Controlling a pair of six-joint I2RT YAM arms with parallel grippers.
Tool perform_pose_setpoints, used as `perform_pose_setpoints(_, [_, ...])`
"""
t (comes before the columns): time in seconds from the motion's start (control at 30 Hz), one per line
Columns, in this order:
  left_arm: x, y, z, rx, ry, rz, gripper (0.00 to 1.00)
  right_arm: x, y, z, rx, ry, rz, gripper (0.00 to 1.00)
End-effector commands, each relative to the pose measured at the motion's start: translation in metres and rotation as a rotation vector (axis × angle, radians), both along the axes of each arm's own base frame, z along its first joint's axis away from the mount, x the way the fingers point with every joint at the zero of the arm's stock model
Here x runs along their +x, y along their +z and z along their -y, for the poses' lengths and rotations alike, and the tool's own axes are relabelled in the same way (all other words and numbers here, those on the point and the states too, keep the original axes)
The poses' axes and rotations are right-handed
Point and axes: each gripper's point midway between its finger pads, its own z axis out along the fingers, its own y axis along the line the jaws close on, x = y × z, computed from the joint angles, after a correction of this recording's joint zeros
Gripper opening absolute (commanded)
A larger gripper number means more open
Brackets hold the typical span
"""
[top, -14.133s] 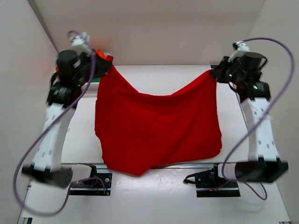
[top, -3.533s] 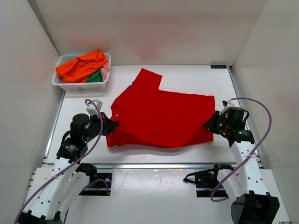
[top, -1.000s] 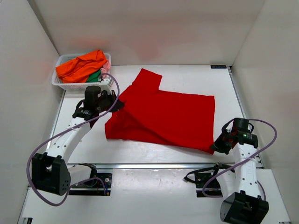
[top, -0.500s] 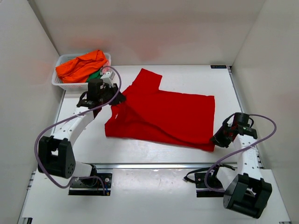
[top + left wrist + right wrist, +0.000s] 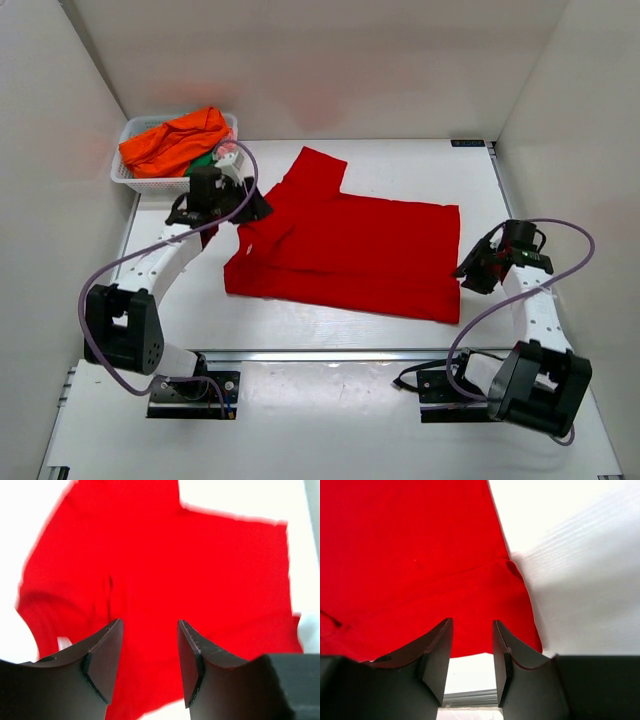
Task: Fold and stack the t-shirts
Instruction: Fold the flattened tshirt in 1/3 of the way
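White mesh basket (image 5: 150, 185), far left corner: holds an orange t-shirt (image 5: 170, 140) over a green one (image 5: 203, 162). Left pincer (image 5: 258, 210), jaws apart, holding nothing, sits at the left edge of the red t-shirt (image 5: 350, 250). The shirt lies on the surface (image 5: 400, 170), long axis left to right. Right pincer (image 5: 468, 275), jaws apart, waits at its near right corner.

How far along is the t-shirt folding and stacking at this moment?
Done: the red t-shirt lies spread flat, its near edge folded over. In hand: nothing; the left gripper and right gripper sit at its sides, jaws open. Left: further folds, plus the orange shirt and green shirt in the basket.
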Motion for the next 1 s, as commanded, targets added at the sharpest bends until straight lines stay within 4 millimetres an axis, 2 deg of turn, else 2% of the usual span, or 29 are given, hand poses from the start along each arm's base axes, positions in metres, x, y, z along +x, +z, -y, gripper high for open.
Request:
perform_pose_setpoints(0.0, [-0.037,-0.027,0.004,0.038,-0.022,-0.071,0.58,0.018,0.001,-0.009,0.000,0.091,0.027,0.35])
perform_pose_setpoints(0.07, [-0.054,-0.050,0.003,0.034,-0.012,-0.135,0.57,0.023,-0.006,-0.012,0.014,0.107,0.011,0.35])
perform_pose_setpoints(0.27, [-0.085,-0.088,-0.005,0.090,0.034,-0.256,0.54,0.039,-0.015,-0.019,0.017,0.145,0.011,0.34])
perform_pose_setpoints(0.57, [-0.126,-0.150,-0.014,0.227,0.060,-0.484,0.49,0.037,-0.055,-0.029,0.045,0.197,-0.149,0.34])
perform_pose_setpoints(0.67, [-0.142,-0.160,-0.012,0.268,0.039,-0.542,0.47,0.037,-0.067,-0.029,0.051,0.219,-0.198,0.35])
perform_pose_setpoints(0.73, [-0.159,-0.170,-0.010,0.303,0.010,-0.579,0.46,0.046,-0.071,-0.028,0.045,0.237,-0.214,0.33])
perform_pose_setpoints(0.77, [-0.159,-0.168,-0.011,0.307,0.020,-0.574,0.46,0.050,-0.069,-0.025,0.038,0.234,-0.205,0.33])
perform_pose_setpoints(0.97, [-0.197,-0.184,-0.028,0.372,0.028,-0.628,0.42,0.072,-0.066,-0.018,0.006,0.265,-0.185,0.33])
